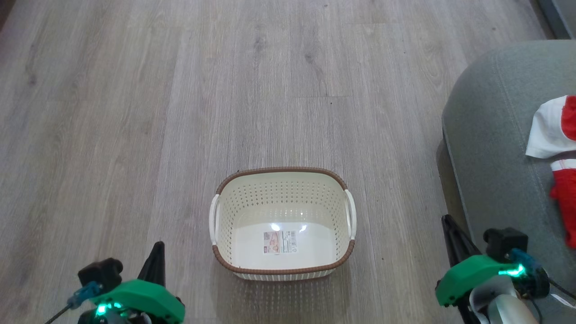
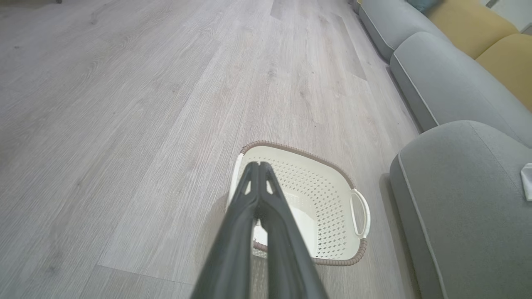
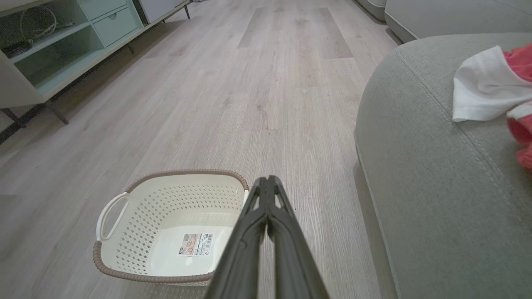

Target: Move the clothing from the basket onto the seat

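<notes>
Glossy perforated plastic basket [image 1: 282, 211], matt wood-grain floor [image 1: 135, 112], woven cloth seat [image 1: 495, 135]

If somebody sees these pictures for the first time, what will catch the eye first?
The cream basket stands in the middle of the wooden floor, with only a label on its base. To its right, red and white clothing lies on the grey seat. The left gripper and the right gripper are shut, at the lower corners of the head view.
</notes>
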`<state>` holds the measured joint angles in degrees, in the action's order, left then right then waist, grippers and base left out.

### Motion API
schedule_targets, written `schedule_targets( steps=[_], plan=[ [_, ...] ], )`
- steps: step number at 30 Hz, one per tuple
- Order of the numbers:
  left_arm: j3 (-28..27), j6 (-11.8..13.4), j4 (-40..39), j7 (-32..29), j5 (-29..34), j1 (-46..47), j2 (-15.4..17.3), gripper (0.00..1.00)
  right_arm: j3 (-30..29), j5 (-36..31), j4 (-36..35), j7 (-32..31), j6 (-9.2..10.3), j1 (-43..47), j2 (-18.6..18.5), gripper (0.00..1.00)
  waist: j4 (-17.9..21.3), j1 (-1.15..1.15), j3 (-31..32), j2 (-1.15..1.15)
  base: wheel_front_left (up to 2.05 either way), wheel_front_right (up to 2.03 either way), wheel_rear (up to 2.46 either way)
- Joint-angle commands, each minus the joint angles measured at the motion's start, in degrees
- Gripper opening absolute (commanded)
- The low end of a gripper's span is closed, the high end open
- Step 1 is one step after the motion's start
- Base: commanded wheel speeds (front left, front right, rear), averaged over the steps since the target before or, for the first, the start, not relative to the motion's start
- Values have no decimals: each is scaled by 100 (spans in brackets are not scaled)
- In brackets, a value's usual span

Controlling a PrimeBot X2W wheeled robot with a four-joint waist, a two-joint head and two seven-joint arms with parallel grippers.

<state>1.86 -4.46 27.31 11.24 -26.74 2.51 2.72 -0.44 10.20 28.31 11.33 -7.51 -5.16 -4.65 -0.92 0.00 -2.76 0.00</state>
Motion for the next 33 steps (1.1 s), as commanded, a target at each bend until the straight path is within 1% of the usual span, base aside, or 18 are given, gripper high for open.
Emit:
schedule_targets(
  steps=[1, 24, 33],
  plan=[
    [-89, -38, -213, -34, -173, 240, 14, 0, -39, 220, -230, -29, 0, -184, 9, 0, 1, 0, 4, 0, 0, 0, 0],
    [-256, -98, -466, -425, -1614, 267, 14, 0, -163, 2025, -505, -421, 1, -162, 47, 0, 22, 0, 61, 0, 0, 0, 0],
    [-313, -118, -550, -557, -2095, 277, 14, 0, -207, 2627, -595, -554, 1, -156, 60, 0, 29, 0, 81, 0, 0, 0, 0]
  ],
)
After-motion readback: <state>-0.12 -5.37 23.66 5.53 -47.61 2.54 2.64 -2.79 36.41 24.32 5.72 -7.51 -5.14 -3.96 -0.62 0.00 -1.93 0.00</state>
